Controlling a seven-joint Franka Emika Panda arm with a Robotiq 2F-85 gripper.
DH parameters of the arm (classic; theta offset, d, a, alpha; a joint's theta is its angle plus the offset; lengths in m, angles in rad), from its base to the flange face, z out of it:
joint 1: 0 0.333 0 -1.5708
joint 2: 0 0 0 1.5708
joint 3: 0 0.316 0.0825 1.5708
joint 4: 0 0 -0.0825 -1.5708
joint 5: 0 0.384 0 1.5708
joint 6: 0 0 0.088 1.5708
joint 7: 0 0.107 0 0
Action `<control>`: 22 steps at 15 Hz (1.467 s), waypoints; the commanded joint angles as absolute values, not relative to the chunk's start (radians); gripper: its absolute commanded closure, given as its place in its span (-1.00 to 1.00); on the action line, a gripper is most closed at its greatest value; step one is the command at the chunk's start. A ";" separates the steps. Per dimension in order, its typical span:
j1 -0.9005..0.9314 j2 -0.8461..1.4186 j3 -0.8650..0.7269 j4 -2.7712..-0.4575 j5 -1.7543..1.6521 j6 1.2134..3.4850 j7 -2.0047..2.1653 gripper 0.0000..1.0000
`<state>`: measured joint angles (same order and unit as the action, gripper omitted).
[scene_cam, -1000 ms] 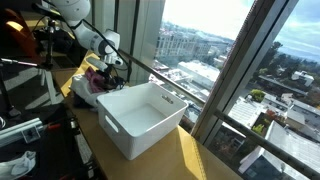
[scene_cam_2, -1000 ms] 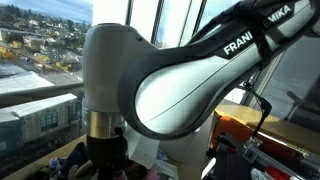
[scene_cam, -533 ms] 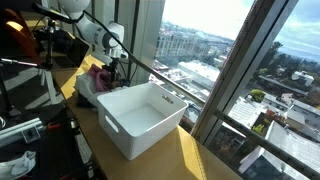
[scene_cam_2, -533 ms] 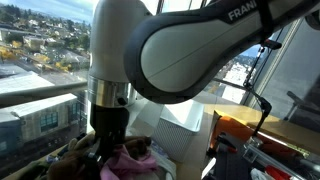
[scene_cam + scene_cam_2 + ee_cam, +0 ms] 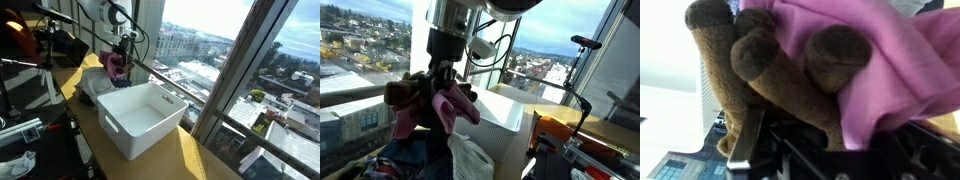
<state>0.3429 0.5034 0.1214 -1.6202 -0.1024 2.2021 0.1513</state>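
Note:
My gripper [image 5: 122, 52] is shut on a brown plush toy [image 5: 408, 98] wrapped in a pink cloth [image 5: 456, 106]. It hangs in the air above a pile of clothes [image 5: 93, 88], just behind the white bin [image 5: 140, 118]. In the wrist view the brown plush toy [image 5: 752, 68] and the pink cloth [image 5: 895, 60] fill the frame, squeezed between the black fingers of the gripper [image 5: 825, 140]. The fingertips themselves are hidden by the fabric. The arm reaches down from above in both exterior views.
The white bin [image 5: 508, 108] looks empty and stands on a wooden table [image 5: 185, 155] along a large window. A white cloth [image 5: 470, 160] lies on the pile [image 5: 405, 165]. Cables and equipment [image 5: 30, 70] crowd the table's inner side.
The gripper finished shutting down at the pile, then rose with the plush toy and pink cloth, which now hang clear above the pile.

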 commanded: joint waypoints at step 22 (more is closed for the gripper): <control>0.071 0.062 0.022 -1.486 -0.368 1.924 0.078 1.00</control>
<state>0.0807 0.0970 0.0322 -1.5554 -0.3208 2.0021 0.1143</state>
